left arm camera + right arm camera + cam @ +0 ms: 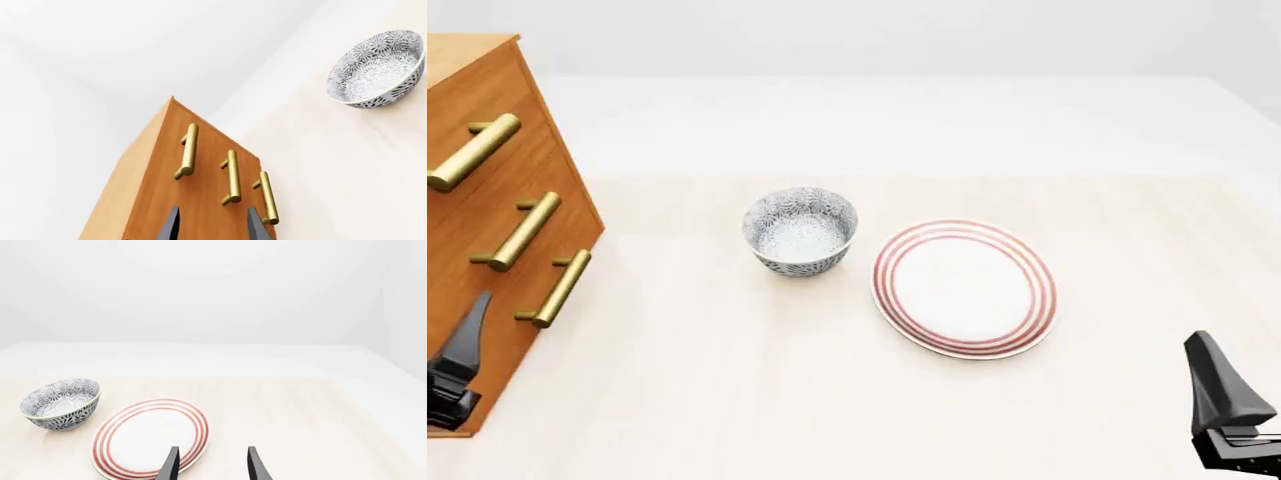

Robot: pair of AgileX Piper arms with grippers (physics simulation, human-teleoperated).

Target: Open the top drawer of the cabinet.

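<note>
At the desk's (827,400) far left stands the cabinet (481,250), its three drawers all shut; the top drawer (487,120) is the uppermost, marked by its brass bar handle (474,152). That handle looks rigid and smooth, likely slippery, so the fingers should close across its middle, between the two posts; the wooden drawer should slide stiffly rather than flex. The left gripper (210,227) hangs low before the cabinet front, near the bottom handle (554,288), fingers parted with nothing between them. The right gripper (210,465), likewise spread and empty, sits well apart to the right of the striped plate (965,288). Pulling room toward the patterned bowl (801,230) seems ample, though depth is hard to judge.
</note>
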